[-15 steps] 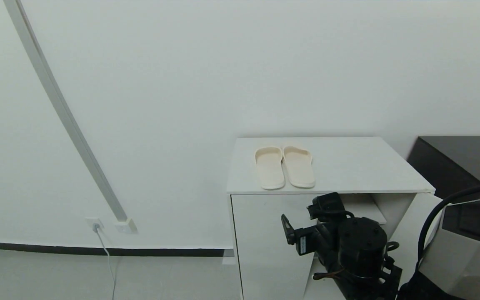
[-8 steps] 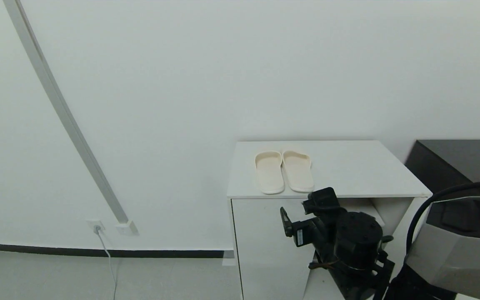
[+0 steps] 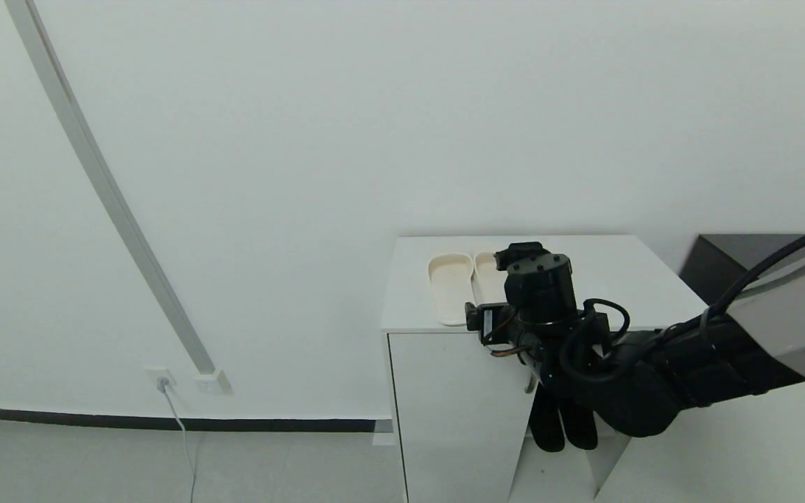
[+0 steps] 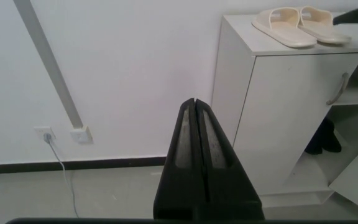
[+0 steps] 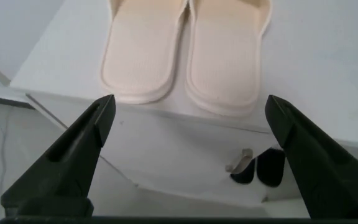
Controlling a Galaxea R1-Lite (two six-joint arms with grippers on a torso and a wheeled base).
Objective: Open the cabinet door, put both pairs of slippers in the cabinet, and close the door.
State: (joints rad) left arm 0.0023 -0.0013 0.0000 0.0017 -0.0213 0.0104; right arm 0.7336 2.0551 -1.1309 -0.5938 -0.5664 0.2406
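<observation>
A pair of cream slippers [image 3: 449, 286] lies side by side on top of the white cabinet [image 3: 626, 279], near its front left edge. My right arm [image 3: 539, 293] hangs over that front edge and hides part of the right-hand slipper. The right gripper [image 5: 190, 106] is open, its fingers spread wide, just above and in front of the cream slippers. A pair of black slippers [image 3: 563, 423] stands inside the cabinet behind the open right door [image 3: 724, 447]. My left gripper [image 4: 195, 112] is shut on nothing, out on the cabinet's left, well away from it.
The cabinet's left door [image 3: 458, 412] is closed, with its handle [image 4: 337, 90] at the inner edge. A dark piece of furniture [image 3: 710, 265] stands to the right. A wall socket with a cable [image 3: 159, 381] and a slanting conduit [image 3: 102, 181] are on the left.
My right arm has risen from in front of the cabinet opening to the top's front edge, over the cream slippers. The black slippers inside have come into sight.
</observation>
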